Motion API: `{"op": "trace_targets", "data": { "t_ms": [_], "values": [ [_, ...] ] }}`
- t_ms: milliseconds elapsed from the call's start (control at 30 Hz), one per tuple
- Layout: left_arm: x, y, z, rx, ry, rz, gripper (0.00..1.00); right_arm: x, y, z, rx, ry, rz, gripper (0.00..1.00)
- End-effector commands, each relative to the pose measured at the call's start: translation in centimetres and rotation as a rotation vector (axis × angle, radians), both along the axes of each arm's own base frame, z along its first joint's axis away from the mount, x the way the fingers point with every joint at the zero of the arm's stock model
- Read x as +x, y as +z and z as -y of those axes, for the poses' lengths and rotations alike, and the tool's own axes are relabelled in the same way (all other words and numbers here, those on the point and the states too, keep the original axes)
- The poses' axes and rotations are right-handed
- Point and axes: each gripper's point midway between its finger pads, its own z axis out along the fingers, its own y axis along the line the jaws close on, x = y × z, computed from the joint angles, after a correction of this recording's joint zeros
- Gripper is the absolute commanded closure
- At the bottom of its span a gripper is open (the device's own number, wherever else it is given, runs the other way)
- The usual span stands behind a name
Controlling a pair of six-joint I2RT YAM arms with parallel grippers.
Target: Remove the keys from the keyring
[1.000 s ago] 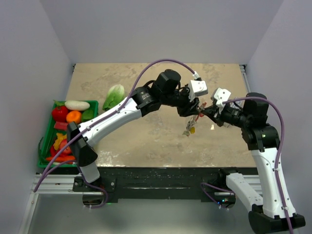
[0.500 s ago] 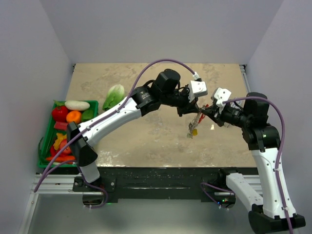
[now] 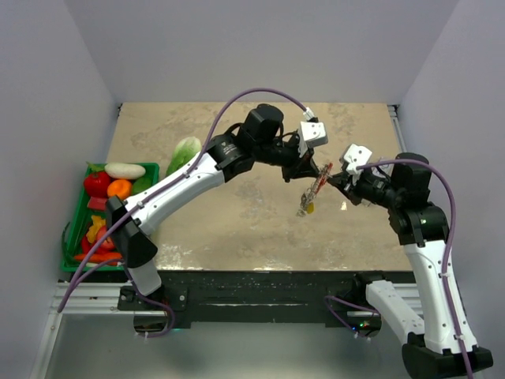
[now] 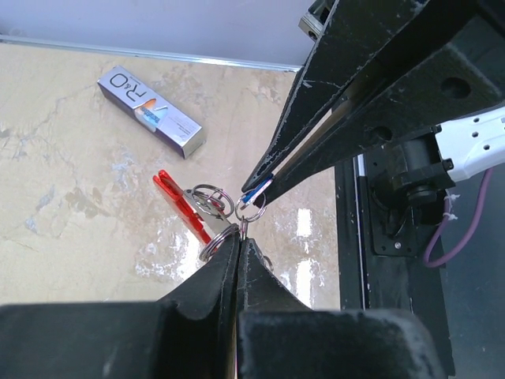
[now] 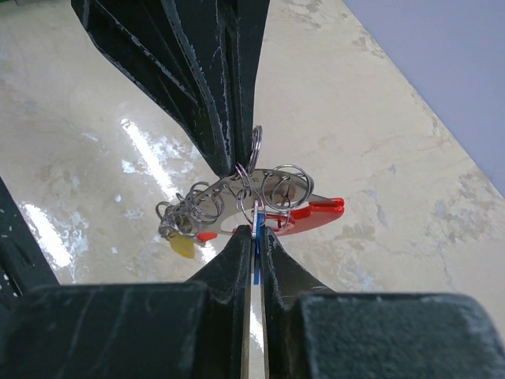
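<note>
The keyring, a silvery plate with several thin rings and a red fob, hangs above the table between both grippers. A yellow tag dangles at its low end. My left gripper is shut on one ring of the keyring. My right gripper is shut on a blue key, edge-on between its pads. In the top view the bunch hangs below the left gripper and right gripper, whose tips nearly touch.
A white-and-blue box lies on the table beyond the keyring. A green crate of toy vegetables stands at the table's left edge. A pale green cabbage lies near the crate. Grey walls enclose three sides.
The left gripper has shut on the keyring. Both grippers have barely moved, and the bunch now hangs stretched between them.
</note>
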Motion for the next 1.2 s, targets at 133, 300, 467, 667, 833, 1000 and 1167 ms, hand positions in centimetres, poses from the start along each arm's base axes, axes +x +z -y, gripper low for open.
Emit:
{"op": "trace_targets", "data": {
  "t_ms": [133,300,467,667,833,1000,1167],
  "values": [
    [0.9,5.7,-2.6,-0.113,0.06,0.056,1.0,0.2,-1.1,0.8,-0.018,-0.034,0.009,1.0],
    [1.1,6.3,-2.9,-0.13,0.063,0.043,1.0,0.0,-2.2,0.5,-0.015,-0.015,-0.012,1.0],
    [1.3,6.8,-3.1,-0.144,0.069,0.036,1.0,0.0,-3.0,0.4,-0.012,-0.01,-0.028,1.0],
    [1.2,6.8,-3.1,-0.149,0.064,0.024,1.0,-0.5,-3.3,-0.2,0.009,0.031,-0.041,1.0],
    [1.3,7.0,-2.9,-0.158,0.061,0.012,1.0,-0.8,-4.6,-0.8,0.019,0.072,-0.071,1.0],
    [0.9,6.9,-2.7,-0.164,0.026,0.001,1.0,-1.1,-4.5,-1.6,0.052,0.121,-0.078,1.0],
    [0.3,6.9,-2.7,-0.17,0.014,-0.039,1.0,-1.2,-3.4,-2.2,0.072,0.156,-0.052,1.0]
  ]
}}
